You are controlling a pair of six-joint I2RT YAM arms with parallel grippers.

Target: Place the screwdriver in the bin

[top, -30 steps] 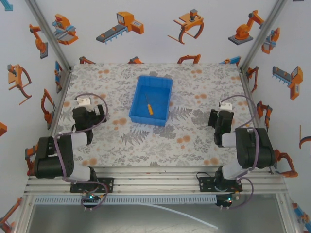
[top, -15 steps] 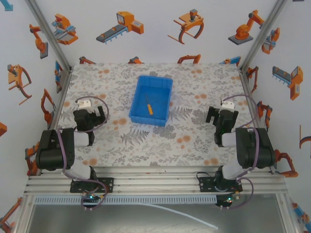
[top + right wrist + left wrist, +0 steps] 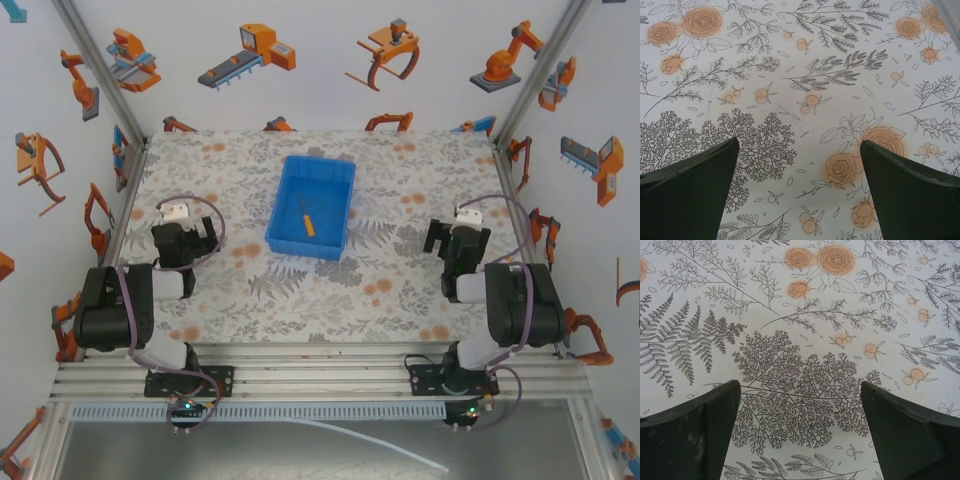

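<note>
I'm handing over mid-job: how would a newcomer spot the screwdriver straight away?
Start at the floral mat and find the blue bin near its middle. Inside it lies the screwdriver, a thin tool with a dark shaft and an orange handle, unlike the mat's round orange blotches.

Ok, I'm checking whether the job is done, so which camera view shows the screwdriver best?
Top external: the screwdriver lies inside the bin, orange handle at its near end. The wrist views give floral mat between the open fingers of the left gripper and the right gripper.
</note>
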